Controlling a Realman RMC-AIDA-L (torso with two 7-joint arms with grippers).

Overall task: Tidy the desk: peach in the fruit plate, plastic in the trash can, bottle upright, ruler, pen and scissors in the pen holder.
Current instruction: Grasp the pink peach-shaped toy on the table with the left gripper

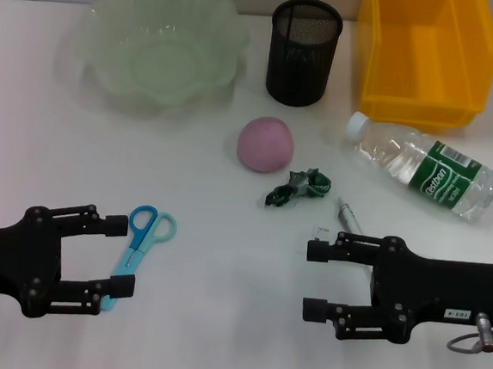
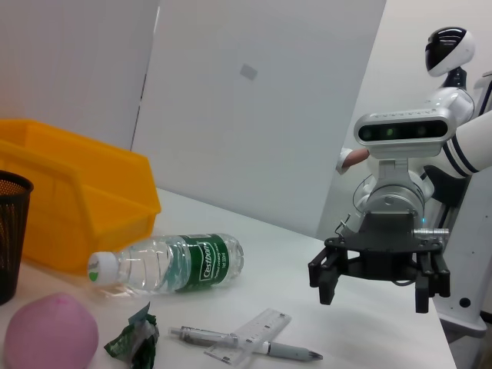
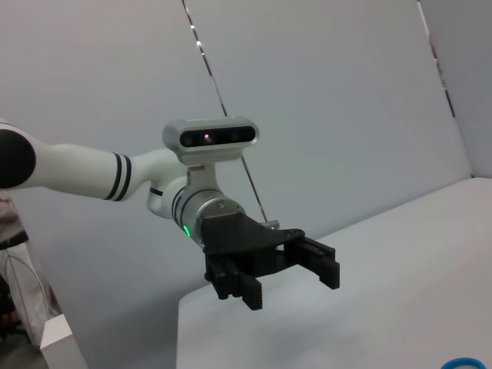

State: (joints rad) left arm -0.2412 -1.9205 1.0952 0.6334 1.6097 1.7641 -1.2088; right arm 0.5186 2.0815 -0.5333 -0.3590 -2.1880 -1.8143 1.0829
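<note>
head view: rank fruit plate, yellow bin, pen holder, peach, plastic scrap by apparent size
1-2. Fruit plate and yellow bin: look about alike, not ranked.
3. Pen holder.
4. Peach, somewhat smaller than the holder.
5. Plastic scrap, smallest.

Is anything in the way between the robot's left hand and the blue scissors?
No, nothing visible blocks it. The scissors lie flat on the table right beside the open left gripper, their blade end next to its lower finger. The peach and plastic wrapper lie farther off, toward the middle.
</note>
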